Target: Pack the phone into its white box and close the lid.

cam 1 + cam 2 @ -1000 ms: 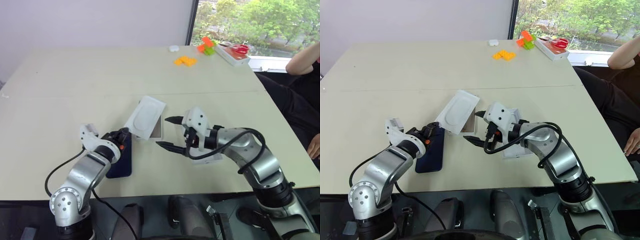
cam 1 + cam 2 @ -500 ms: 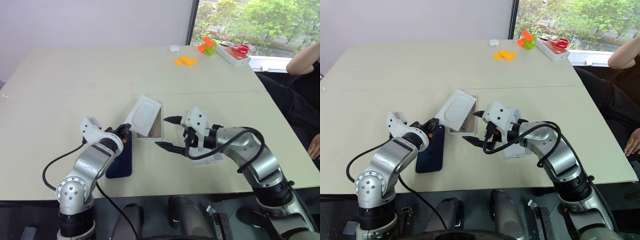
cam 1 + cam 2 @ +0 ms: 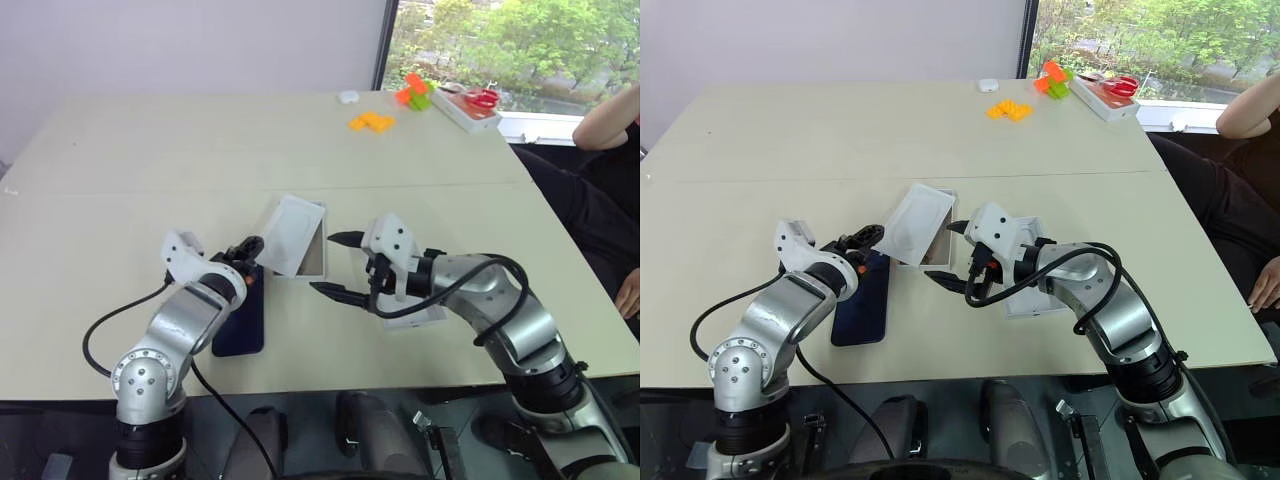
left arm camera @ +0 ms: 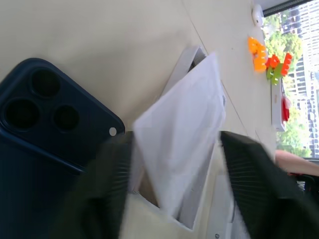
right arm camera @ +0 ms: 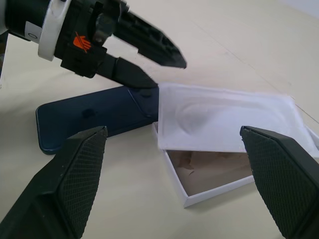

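Observation:
The phone (image 3: 241,320), dark navy with its camera cluster up, lies flat on the table beside the white box (image 3: 314,264). A flat white insert (image 3: 292,234) lies tilted over the box, covering most of its opening. My left gripper (image 3: 252,253) is open right at the insert's near corner, above the phone's top end; its fingers (image 5: 149,42) stand apart. My right gripper (image 3: 327,263) hangs open just right of the box, holding nothing. The lid (image 3: 420,318) lies under my right forearm, mostly hidden.
Orange blocks (image 3: 370,122), orange and green blocks (image 3: 412,92), a small white object (image 3: 347,97) and a white tray with red scissors (image 3: 468,104) sit at the far right. A person's arm (image 3: 608,115) reaches in at the right edge.
My left gripper has opened and let go of the insert, which it had held tilted up; the insert has dropped lower over the box. The right arm has not moved.

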`<state>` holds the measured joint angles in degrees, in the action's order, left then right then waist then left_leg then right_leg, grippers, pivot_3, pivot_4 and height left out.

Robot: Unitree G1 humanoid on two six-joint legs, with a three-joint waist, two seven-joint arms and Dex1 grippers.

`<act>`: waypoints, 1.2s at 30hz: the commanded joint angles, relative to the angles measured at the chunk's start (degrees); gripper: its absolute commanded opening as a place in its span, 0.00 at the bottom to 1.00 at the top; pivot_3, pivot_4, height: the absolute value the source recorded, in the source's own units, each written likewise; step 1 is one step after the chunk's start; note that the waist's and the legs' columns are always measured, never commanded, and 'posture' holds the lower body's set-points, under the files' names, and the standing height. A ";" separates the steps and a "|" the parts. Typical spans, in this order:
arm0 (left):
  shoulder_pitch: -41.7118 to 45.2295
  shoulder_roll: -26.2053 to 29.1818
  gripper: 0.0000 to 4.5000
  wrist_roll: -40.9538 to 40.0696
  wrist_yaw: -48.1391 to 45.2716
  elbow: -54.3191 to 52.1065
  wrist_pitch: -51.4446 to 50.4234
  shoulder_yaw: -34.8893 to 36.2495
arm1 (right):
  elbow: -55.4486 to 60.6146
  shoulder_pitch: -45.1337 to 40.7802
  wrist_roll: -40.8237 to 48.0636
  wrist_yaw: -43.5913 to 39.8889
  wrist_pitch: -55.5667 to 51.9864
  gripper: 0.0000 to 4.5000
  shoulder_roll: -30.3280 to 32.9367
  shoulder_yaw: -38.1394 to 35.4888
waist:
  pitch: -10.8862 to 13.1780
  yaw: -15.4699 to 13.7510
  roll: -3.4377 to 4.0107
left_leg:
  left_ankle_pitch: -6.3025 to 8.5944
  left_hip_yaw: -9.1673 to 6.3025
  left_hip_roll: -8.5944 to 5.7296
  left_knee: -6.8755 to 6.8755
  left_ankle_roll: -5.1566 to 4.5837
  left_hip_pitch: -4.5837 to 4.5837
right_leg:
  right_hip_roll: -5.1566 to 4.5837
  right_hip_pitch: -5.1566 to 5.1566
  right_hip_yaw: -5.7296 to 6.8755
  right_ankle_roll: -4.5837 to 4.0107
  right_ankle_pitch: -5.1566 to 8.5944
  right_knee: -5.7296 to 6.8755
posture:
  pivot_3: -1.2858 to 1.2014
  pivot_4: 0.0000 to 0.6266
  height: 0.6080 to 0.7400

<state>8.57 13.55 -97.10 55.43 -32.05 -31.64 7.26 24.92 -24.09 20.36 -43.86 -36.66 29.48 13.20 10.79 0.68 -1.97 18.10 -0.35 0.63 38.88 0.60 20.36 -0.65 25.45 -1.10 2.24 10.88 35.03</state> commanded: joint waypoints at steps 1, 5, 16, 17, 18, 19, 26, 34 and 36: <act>-1.23 4.94 0.74 -7.08 -4.00 -5.30 -2.35 -0.69 | 0.83 -1.39 0.04 -0.11 1.26 1.00 -0.52 -0.27 | 0.02 0.05 0.02 | 0.00 0.00 0.00 0.00 0.00 0.00 | 0.00 0.01 0.00 0.00 0.00 0.00 | 0.52 0.24 0.99; -3.21 13.59 0.74 -10.65 -10.48 -7.96 -5.24 -0.12 | 0.21 -1.71 0.00 -0.37 1.59 1.00 -0.77 -0.10 | 0.07 0.10 0.08 | 0.00 0.01 0.03 -0.02 0.01 -0.01 | 0.00 0.01 0.00 0.00 0.01 -0.02 | 0.52 0.24 0.99; 0.32 29.38 0.54 7.85 -25.20 -1.62 -5.25 6.23 | -1.03 -2.02 -0.76 -0.68 2.49 1.00 -1.49 0.39 | 0.26 0.08 0.28 | 0.01 0.01 0.03 -0.09 0.02 0.03 | 0.00 0.06 0.03 0.01 0.03 -0.14 | 0.52 0.24 0.99; 1.78 31.44 0.45 11.70 -26.09 -0.38 -7.12 4.73 | -1.00 -1.99 -0.83 -0.61 2.49 1.00 -1.49 0.38 | 0.30 0.09 0.25 | 0.01 -0.01 0.03 -0.09 0.02 0.03 | 0.02 0.07 0.05 0.01 0.03 -0.14 | 0.52 0.24 0.99; 3.15 33.15 0.33 14.57 -26.43 1.09 -9.06 2.93 | -0.98 -1.97 -0.92 -0.54 2.49 1.00 -1.49 0.36 | 0.32 0.09 0.27 | 0.01 -0.03 0.04 -0.10 0.02 0.05 | 0.06 0.10 0.08 0.01 0.03 -0.15 | 0.52 0.24 0.99; 4.38 34.28 0.21 16.83 -26.44 2.62 -10.94 1.29 | -0.95 -1.96 -1.02 -0.46 2.52 1.00 -1.48 0.33 | 0.36 0.07 0.33 | 0.01 -0.03 0.04 -0.12 0.03 0.05 | 0.06 0.10 0.10 0.01 0.03 -0.15 | 0.52 0.24 0.99; 15.38 32.14 0.11 34.12 -33.88 15.01 -19.44 -9.79 | -0.85 -2.04 -1.50 0.33 2.49 1.00 -1.53 0.05 | 0.38 0.08 0.37 | -0.04 0.03 0.00 -0.71 0.09 0.11 | -0.01 0.11 0.08 0.05 -0.03 -0.71 | 0.52 0.24 0.99; 17.18 27.38 0.11 41.50 -44.57 13.80 -26.31 -12.32 | 0.02 -1.07 -1.30 1.49 1.57 1.00 -0.09 -2.03 | 0.38 0.10 0.36 | -0.17 0.01 0.00 -0.86 0.35 1.12 | -0.13 1.21 -0.03 0.17 -0.25 -0.70 | 0.52 0.24 0.99; 16.49 26.55 0.11 40.18 -47.05 11.66 -27.71 -10.82 | 0.17 -0.67 -1.39 1.70 1.55 1.00 0.19 -2.25 | 0.37 0.02 0.36 | -0.38 0.02 -0.03 -0.87 0.73 1.18 | -0.20 1.25 -0.02 0.17 -0.26 -0.68 | 0.52 0.24 0.99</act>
<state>24.93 40.19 -56.28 10.58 -16.74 -58.51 -5.84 23.01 -24.94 18.76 -42.38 -35.42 29.34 12.58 11.17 0.70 -1.61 17.75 -0.33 0.62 38.02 1.26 21.55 -0.87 26.68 -1.11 2.40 10.62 34.34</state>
